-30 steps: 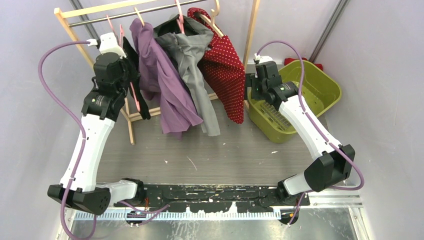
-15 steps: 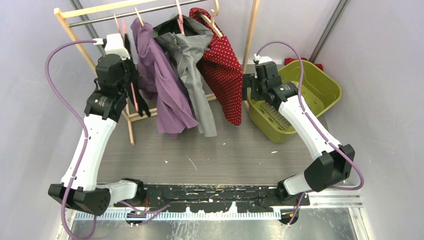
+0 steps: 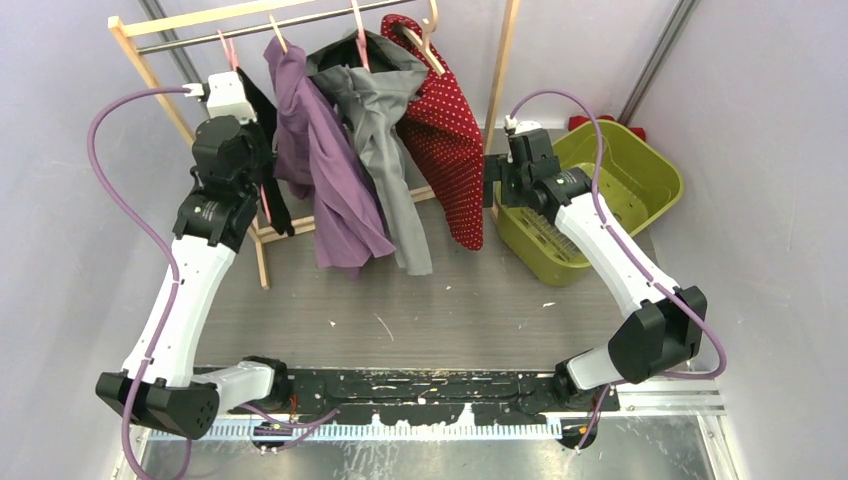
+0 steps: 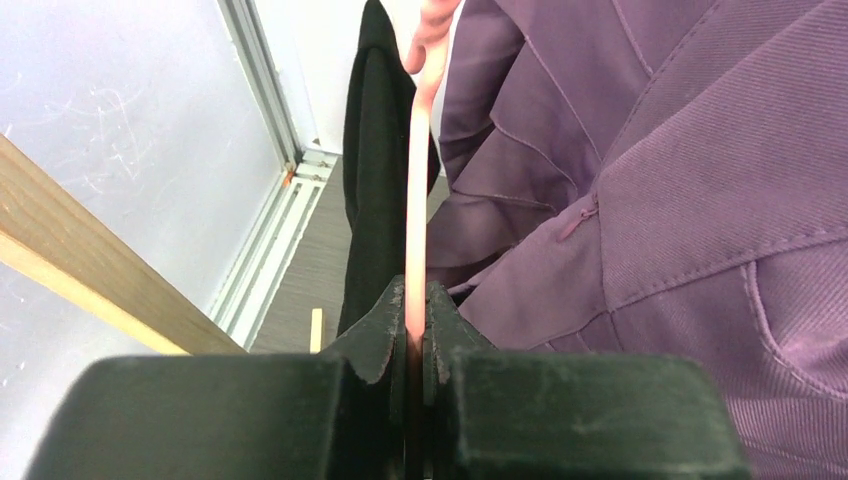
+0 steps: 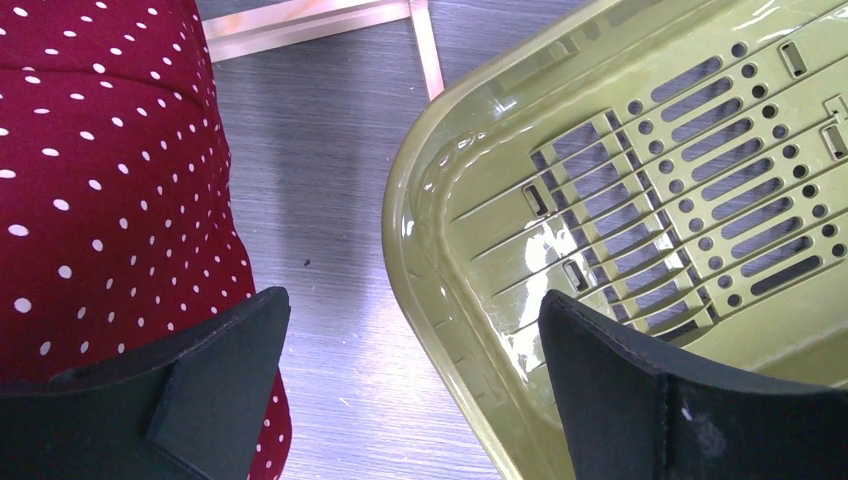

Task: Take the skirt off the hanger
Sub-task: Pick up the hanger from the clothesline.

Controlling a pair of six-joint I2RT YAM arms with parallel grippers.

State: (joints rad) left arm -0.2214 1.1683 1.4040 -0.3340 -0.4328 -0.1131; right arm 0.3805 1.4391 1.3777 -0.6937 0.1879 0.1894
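At the left end of the wooden rack (image 3: 135,55), the left gripper (image 4: 415,300) is clamped on the thin pink hanger (image 4: 417,200). The black skirt (image 4: 372,170) hangs just beyond its fingers, left of the purple garment (image 4: 650,200). Off the rack's right end, the right gripper (image 5: 410,305) hangs spread wide over the green basket (image 5: 440,260), beside the red dotted garment (image 5: 100,150).

Left arm (image 3: 185,290): raised, reaching forward and up.
Left gripper (image 4: 416,305): fingers pressed together on the hanger (image 4: 418,200).
Right arm (image 3: 610,245): stretched forward, wrist turned down.
Right gripper (image 5: 410,320): fingers wide apart.
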